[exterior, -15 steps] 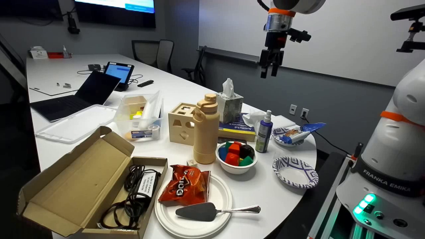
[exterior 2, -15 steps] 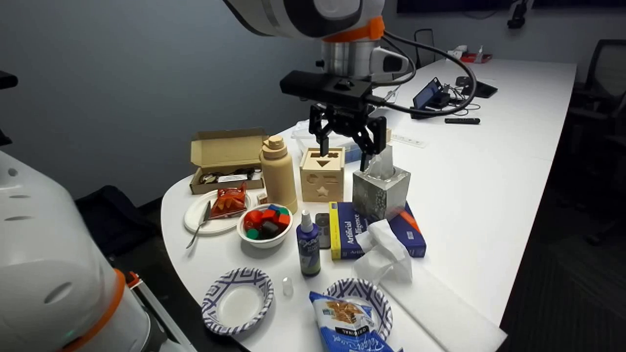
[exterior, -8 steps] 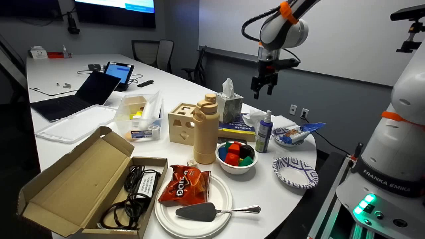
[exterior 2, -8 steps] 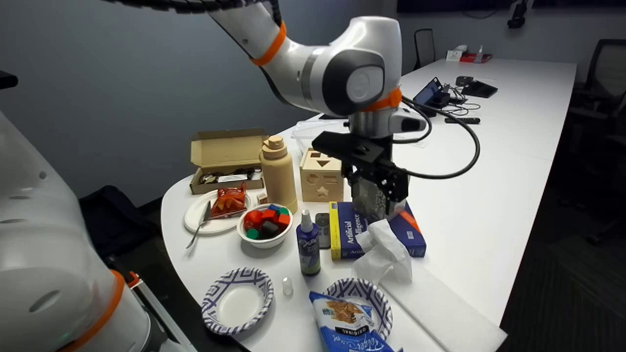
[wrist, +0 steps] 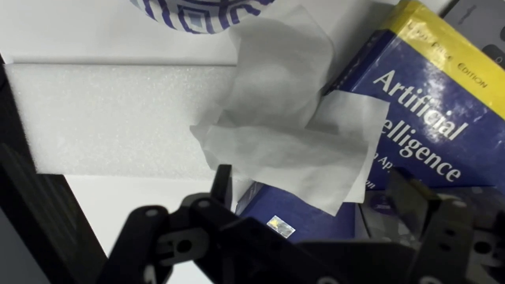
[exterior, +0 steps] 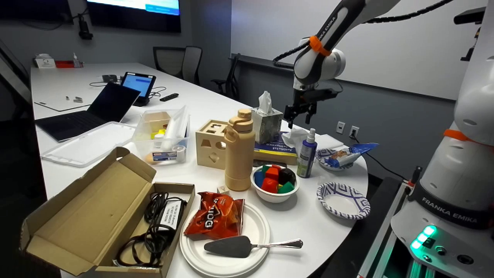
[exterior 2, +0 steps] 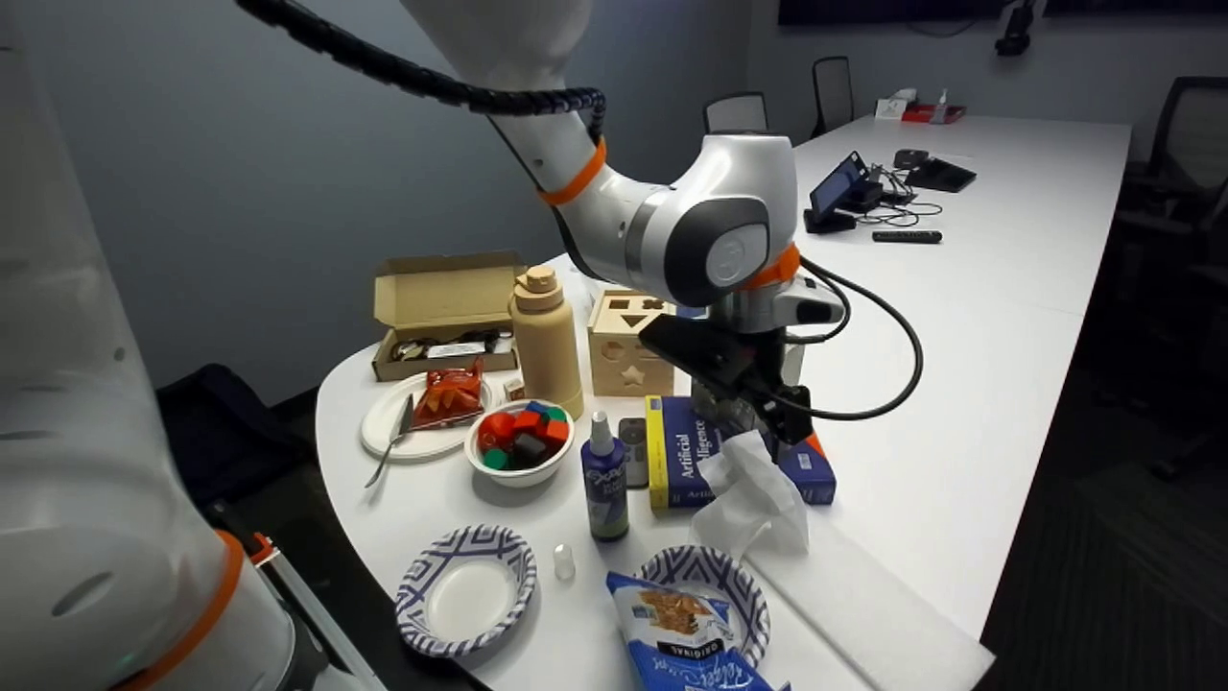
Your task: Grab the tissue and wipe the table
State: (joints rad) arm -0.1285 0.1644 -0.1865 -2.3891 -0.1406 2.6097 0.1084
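2 fingers [exterior: 290, 122] of the gripper [exterior: 299, 123] point down in an exterior view, and we record them spread wide. Below sits the tissue [exterior: 294, 138], crumpled and partly hidden by an upright spray bottle [exterior: 307, 156]. We find a tissue box [exterior: 266, 126] standing on a blue-and-yellow book [exterior: 278, 148], which lies on the white table [exterior: 308, 231]. Also logged: 1 bowl [exterior: 274, 198] of coloured blocks [exterior: 271, 173], 1 tan bottle [exterior: 239, 154] just beside a wooden shape box [exterior: 208, 152], and 1 round white plate [exterior: 257, 222] bearing a red chip bag [exterior: 216, 216] and a cake server [exterior: 233, 247].

In an exterior view, the arm [exterior 2: 729, 182] reaches over the book; from this angle we cannot read the finger spacing. We observe the tissue lying across the book's edge and a flat white foam strip [exterior 2: 883, 614]. 2 patterned paper bowls [exterior 2: 467, 600] are present, and the bowl nearer the tissue bears a blue snack bag [exterior 2: 672, 624].

In the wrist view, both fingers enter from the bottom edge and stand far apart. We see the tissue framed in the gap and reaching past it, its folds lying over the foam strip to the left of the frame and the book cover to the right. Neither fingertip touches the tissue.
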